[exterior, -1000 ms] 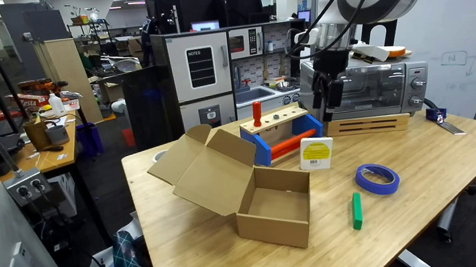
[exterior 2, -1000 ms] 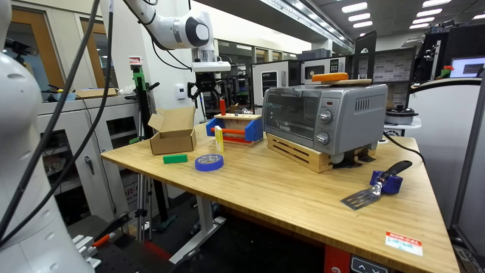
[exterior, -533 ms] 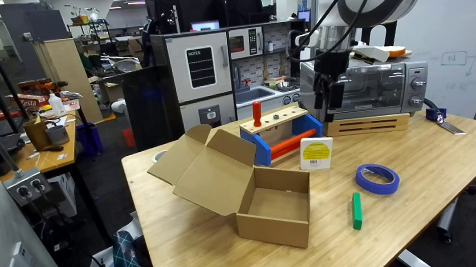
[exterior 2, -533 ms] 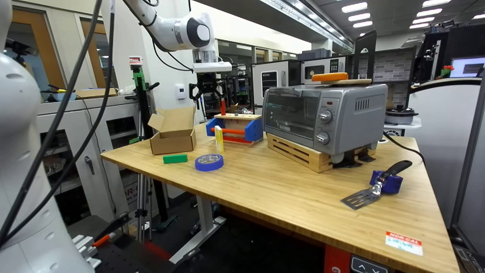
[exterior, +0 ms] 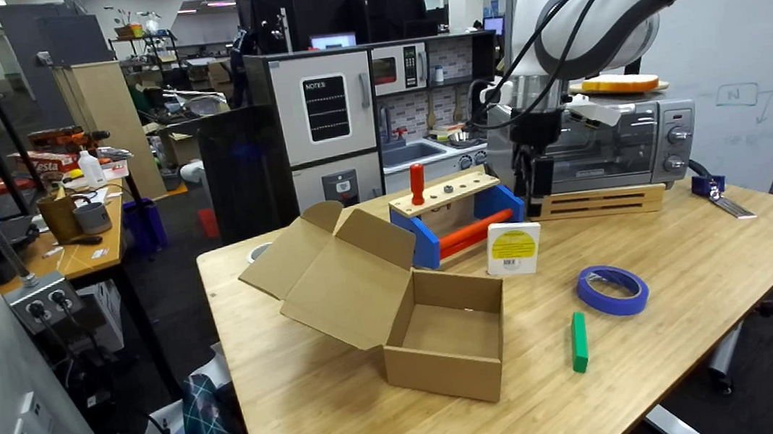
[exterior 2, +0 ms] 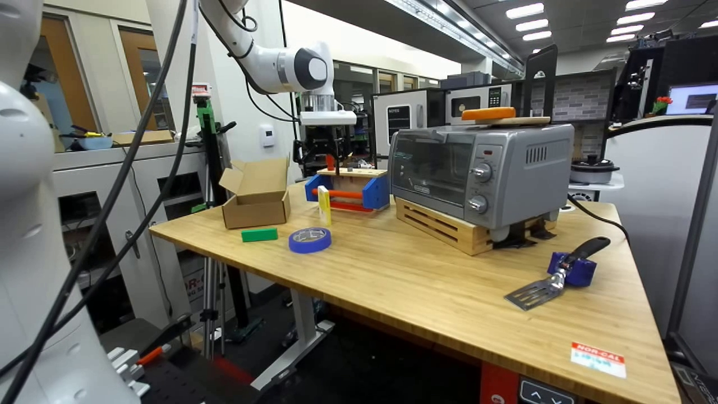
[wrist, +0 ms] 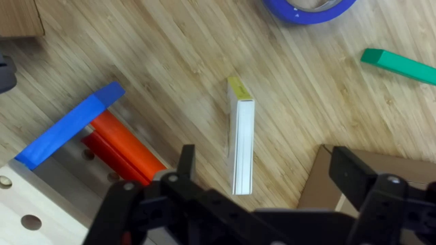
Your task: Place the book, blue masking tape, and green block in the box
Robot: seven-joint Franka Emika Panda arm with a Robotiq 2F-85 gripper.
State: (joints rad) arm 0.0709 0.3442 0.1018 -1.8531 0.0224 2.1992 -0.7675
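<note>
The yellow-and-white book point(exterior: 514, 249) stands upright on its edge on the table; it shows in both exterior views point(exterior 2: 324, 206). In the wrist view the book's pale page edge point(wrist: 243, 146) lies between the finger lines, nearer the left finger. My gripper point(wrist: 265, 163) is open, holds nothing, and hangs above the book point(exterior 2: 320, 165), not touching it. The blue masking tape point(exterior: 611, 305) lies flat on the table. The green block point(exterior: 579, 343) lies beside the tape, nearer the box. The cardboard box point(exterior: 441, 378) stands with its flaps open, its inner floor visible. My right finger covers part of the box point(wrist: 316, 183).
A red-and-blue toy tray point(exterior: 426, 241) with an upright red handle point(exterior: 417, 184) stands close behind the book. A toaster oven point(exterior 2: 482, 174) on a wooden stand is beside it. A spatula point(exterior 2: 538, 292) lies further along the table.
My gripper has come down toward the book, mostly in the last half second, and shifted toward the toaster oven in an exterior view. The book, tape, block and box have not moved.
</note>
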